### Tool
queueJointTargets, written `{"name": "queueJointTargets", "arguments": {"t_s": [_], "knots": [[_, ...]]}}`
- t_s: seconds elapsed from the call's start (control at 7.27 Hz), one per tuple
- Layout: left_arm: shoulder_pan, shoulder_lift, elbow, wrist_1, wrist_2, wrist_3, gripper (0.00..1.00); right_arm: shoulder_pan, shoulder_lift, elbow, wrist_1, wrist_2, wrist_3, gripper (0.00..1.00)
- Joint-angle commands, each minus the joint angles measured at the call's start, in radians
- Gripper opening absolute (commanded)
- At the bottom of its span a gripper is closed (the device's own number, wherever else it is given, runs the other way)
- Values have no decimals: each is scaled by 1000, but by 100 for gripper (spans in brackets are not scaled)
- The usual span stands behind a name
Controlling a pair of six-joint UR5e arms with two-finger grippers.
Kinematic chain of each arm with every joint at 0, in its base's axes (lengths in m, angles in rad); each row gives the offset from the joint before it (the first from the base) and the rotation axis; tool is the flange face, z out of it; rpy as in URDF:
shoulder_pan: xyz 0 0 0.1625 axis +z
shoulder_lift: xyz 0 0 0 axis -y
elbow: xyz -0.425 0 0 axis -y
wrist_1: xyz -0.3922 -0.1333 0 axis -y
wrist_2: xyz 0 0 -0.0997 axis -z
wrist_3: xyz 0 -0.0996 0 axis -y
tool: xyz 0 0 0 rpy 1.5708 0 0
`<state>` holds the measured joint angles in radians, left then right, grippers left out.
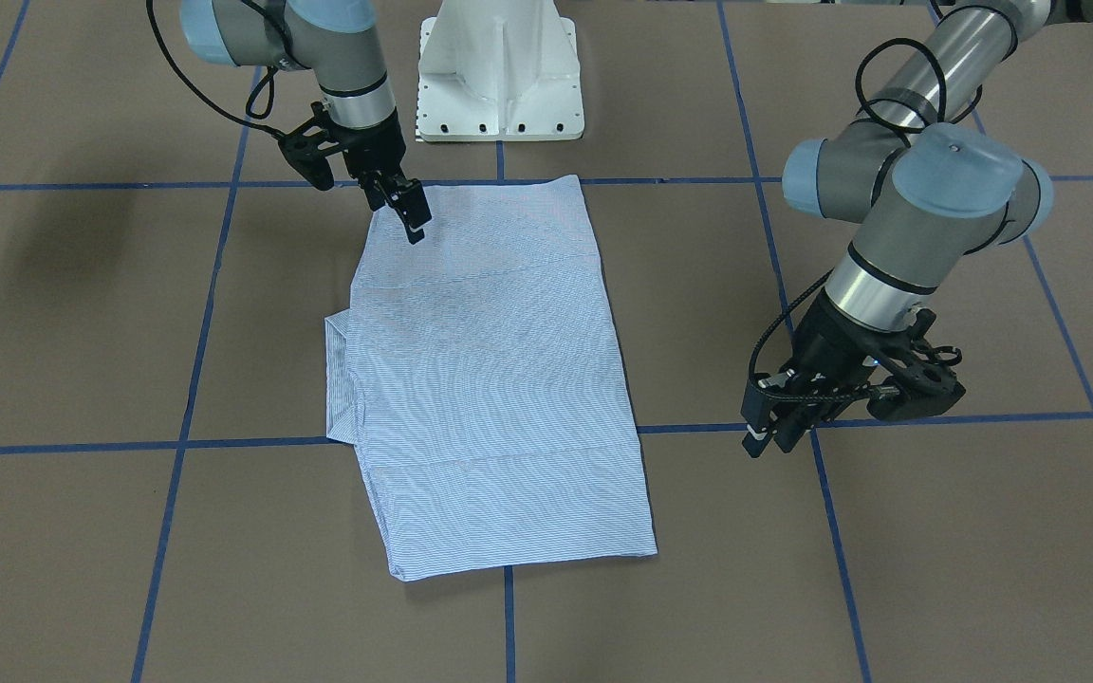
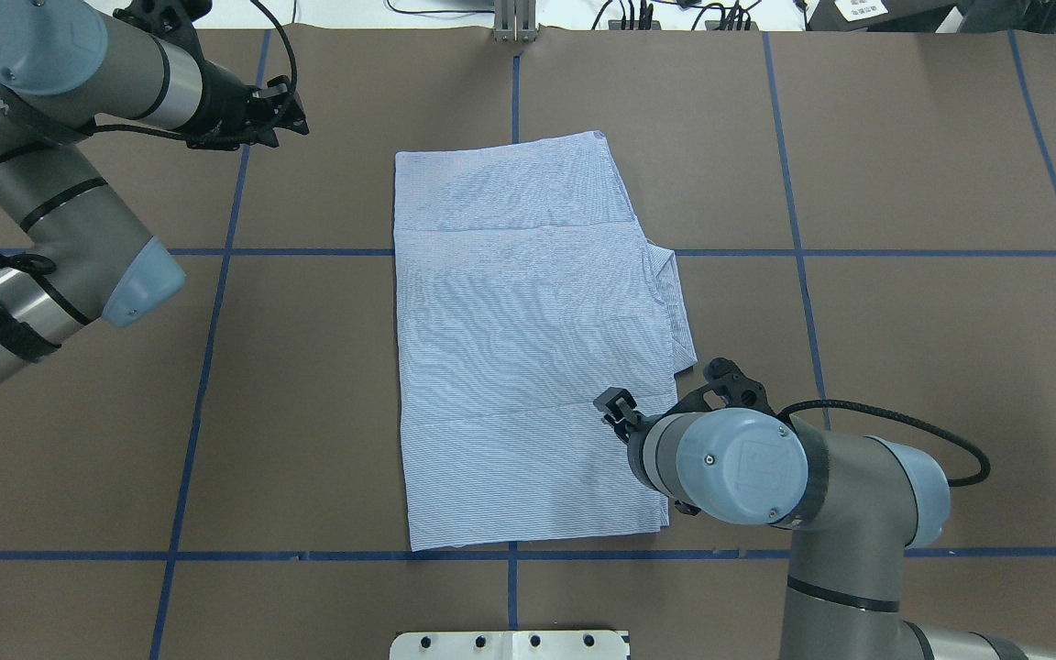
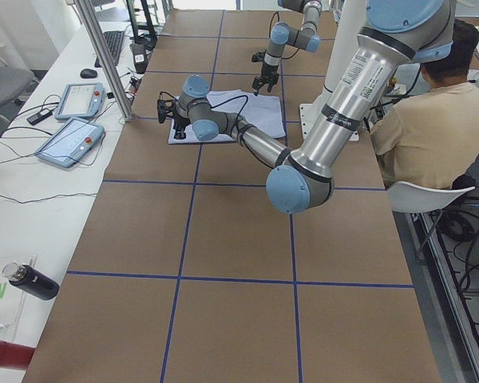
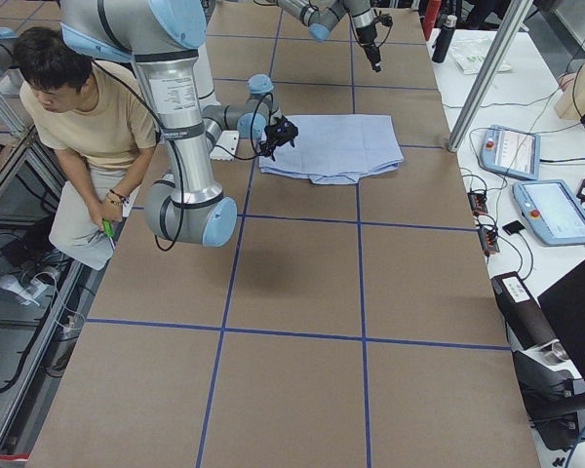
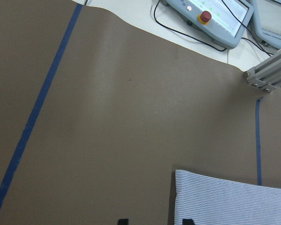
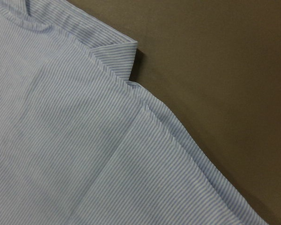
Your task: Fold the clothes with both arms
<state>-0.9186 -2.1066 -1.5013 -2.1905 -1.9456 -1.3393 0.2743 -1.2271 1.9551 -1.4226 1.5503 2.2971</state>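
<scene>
The light blue striped shirt [image 1: 499, 379] lies flat on the brown table, folded into a long rectangle [image 2: 519, 367]. Its collar [image 2: 670, 302] sticks out at the side toward my right arm and shows close up in the right wrist view [image 6: 112, 49]. My right gripper [image 1: 414, 223] hovers low over the shirt's near right part [image 2: 618, 411]. It looks open and holds no cloth. My left gripper [image 1: 767, 434] is open and empty, off the shirt beyond its far left corner [image 2: 294, 115]. The left wrist view shows that shirt corner [image 5: 234, 201].
The white pedestal base [image 1: 499, 76] stands at the near table edge between me and the shirt. Blue tape lines [image 2: 216, 367] grid the table. Teach pendants [image 5: 215, 18] and an aluminium post [image 5: 271, 75] are beyond the far edge. A seated person [image 4: 78, 107] is beside the robot.
</scene>
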Motion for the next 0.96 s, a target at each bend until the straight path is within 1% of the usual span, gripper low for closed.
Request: {"name": "queueJointTargets", "arguments": {"t_s": [0.0,0.69,0.83], "knots": [[1,-1,-2,2,1,0,49,-27,-17,-22,28,-22,38,100],[1,-1,-4,2,1,-1,49,-53,-40,-39,22,-24,36,100],[1,-1,-2,0,1,-1,49,-58,-45,-38,22,-24,36,96]]}}
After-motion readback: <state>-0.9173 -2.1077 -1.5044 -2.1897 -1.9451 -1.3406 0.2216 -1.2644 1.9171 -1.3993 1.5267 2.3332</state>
